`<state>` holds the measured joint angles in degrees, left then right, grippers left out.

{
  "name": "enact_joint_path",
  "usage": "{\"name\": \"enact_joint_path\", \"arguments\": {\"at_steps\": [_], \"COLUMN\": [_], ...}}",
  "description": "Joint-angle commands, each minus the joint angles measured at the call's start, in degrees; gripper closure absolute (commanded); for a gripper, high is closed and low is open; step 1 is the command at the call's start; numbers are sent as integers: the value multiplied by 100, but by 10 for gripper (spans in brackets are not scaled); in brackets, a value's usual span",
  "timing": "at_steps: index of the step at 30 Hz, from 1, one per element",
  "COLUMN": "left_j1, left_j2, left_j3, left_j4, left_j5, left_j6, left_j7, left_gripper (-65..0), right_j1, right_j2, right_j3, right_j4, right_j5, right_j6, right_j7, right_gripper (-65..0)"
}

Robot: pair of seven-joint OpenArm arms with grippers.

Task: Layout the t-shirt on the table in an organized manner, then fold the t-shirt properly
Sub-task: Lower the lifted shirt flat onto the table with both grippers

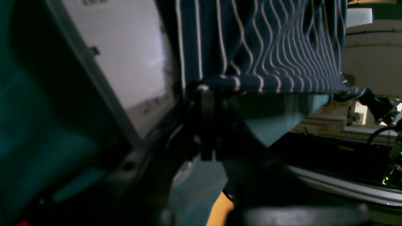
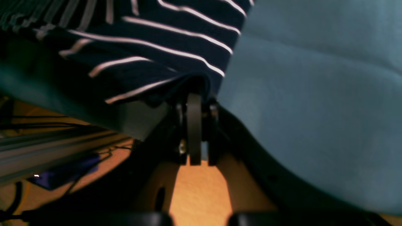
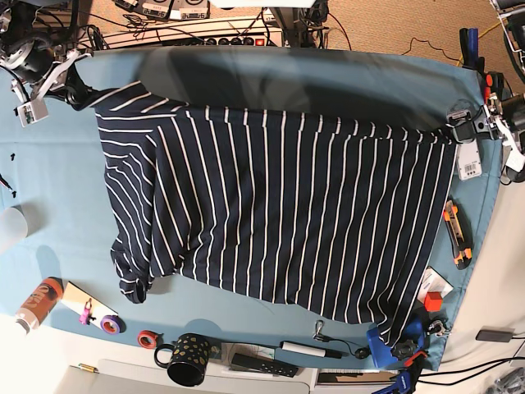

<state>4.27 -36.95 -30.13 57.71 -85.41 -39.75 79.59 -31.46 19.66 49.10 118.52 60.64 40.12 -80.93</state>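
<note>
At the far left corner of the base view, the right gripper [image 3: 72, 84] has its fingers clenched on an edge corner of the t-shirt [image 3: 279, 213]; its wrist view shows the striped cloth bunched right at the fingertips. From there the t-shirt stretches across the middle of the tabletop [image 3: 49, 172], its top edge pulled taut between the 2 arms, the left side rumpled with a sleeve curled near the front, the lower right corner hanging close to the clutter by the edge. At the far right, the left gripper [image 3: 454, 123] also has its fingers clamped on the shirt's edge, as its wrist view confirms.

This looks like the laying-out step, with folding not yet begun. The next move likely calls for both arms to lower the taut edge evenly and release, then smooth the crumpled left side flat.
</note>
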Motion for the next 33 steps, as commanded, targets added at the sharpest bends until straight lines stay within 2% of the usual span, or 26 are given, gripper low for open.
{"name": "enact_joint_path", "arguments": {"at_steps": [1,7,13,17,20,27,33], "left_j1": [-13,-15,-20,-35,-50,-387,-1005], "left_j2": [-160,-164,-179,-179,-179,-179,-177], "left_j3": [-48,-48,-48,-48,-48,-48,-48], "left_j4": [55,55,55,55,59,420,933], "left_j5": [79,761,876,741,41,41,41], "left_j6": [-25,46,87,-22,-25,-25,-25], "left_j7": [41,41,41,41,41,41,41], "left_gripper": [0,0,0,0,0,0,0], "right_j1": [-31,-31,-28,-28,-28,-28,-28], "right_j2": [94,94,96,94,94,94,94], "right_j3": [74,72,72,72,72,72,72], "right_j4": [68,61,61,61,61,61,61], "right_j5": [-133,-778,-1228,-1200,-1200,-1202,-1200], "right_j6": [-12,-12,-12,-12,-12,-12,-12], "right_j7": [93,93,93,93,278,334,367], "right_gripper": [0,0,0,0,0,0,0]}}
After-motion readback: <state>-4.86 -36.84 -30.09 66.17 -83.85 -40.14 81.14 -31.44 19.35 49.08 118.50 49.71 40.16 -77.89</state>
